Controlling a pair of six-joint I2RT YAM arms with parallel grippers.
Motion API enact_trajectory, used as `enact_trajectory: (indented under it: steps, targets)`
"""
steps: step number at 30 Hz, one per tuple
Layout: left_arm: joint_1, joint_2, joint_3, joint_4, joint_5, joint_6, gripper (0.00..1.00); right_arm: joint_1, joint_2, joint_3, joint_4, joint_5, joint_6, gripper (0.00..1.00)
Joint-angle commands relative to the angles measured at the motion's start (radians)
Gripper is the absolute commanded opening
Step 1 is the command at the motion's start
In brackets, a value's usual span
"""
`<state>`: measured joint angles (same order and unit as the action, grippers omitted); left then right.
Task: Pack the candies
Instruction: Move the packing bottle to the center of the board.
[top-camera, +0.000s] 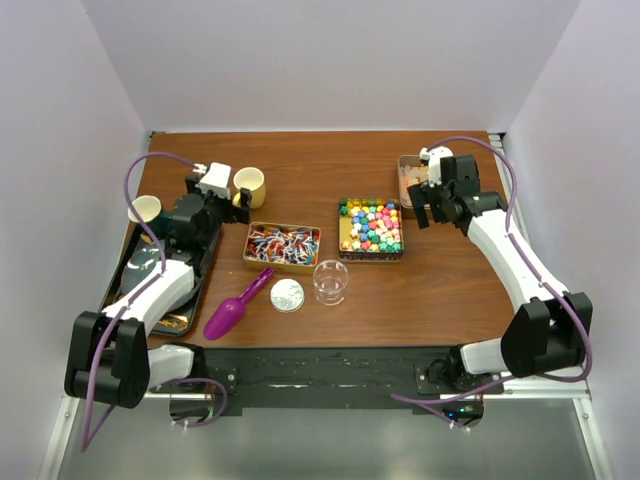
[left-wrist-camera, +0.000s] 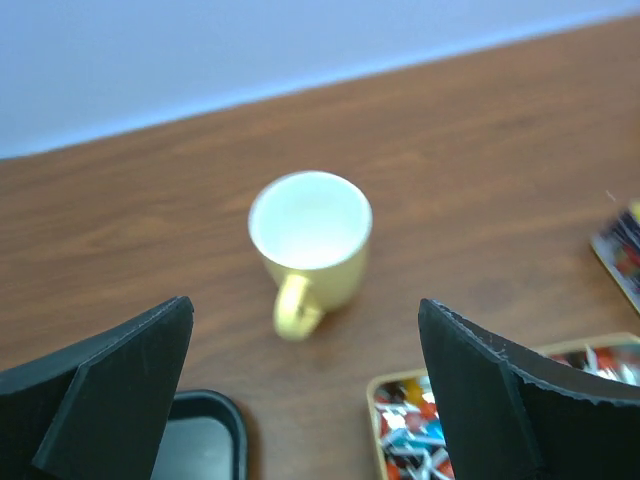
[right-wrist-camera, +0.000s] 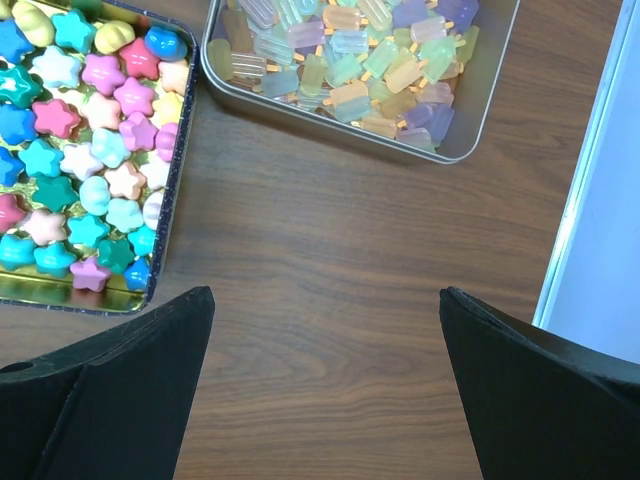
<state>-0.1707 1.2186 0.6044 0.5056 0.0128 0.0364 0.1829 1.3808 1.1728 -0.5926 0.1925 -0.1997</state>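
We are looking at a brown table (top-camera: 450, 290), where our left gripper (left-wrist-camera: 305, 305) is hovering wide open and empty beside a yellow mug (left-wrist-camera: 310, 240) at the far left. Our right gripper (right-wrist-camera: 327, 295) is hanging equally wide and empty at the far right. The candies are sitting in three tins (right-wrist-camera: 485, 100): wrapped candies (top-camera: 283, 244) in the middle, bright star candies (top-camera: 371, 227) just right of them, and pastel candies (right-wrist-camera: 350, 60) farthest right. A purple scoop (top-camera: 235, 305) is lying nearer us, left of a clear cup (top-camera: 330, 281).
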Motion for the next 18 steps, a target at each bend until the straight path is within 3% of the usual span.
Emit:
enact_trajectory:
  steps: [1,8,12,18]
  targets:
    - [-0.027,-0.012,0.127,-0.220,0.223,0.019,1.00,0.000,-0.040,0.056,-0.041,-0.027,-0.033,0.99]
    - [-0.050,0.065,0.345,-0.502,0.346,0.054,1.00,0.001,-0.060,0.109,-0.124,-0.306,-0.231,0.99]
    - [-0.052,0.073,0.391,-0.610,0.383,0.100,1.00,0.000,0.033,0.186,-0.115,-0.318,-0.198,0.99]
    - [-0.053,0.067,0.426,-0.677,0.472,0.134,1.00,0.000,0.227,0.323,-0.052,-0.216,-0.087,0.98]
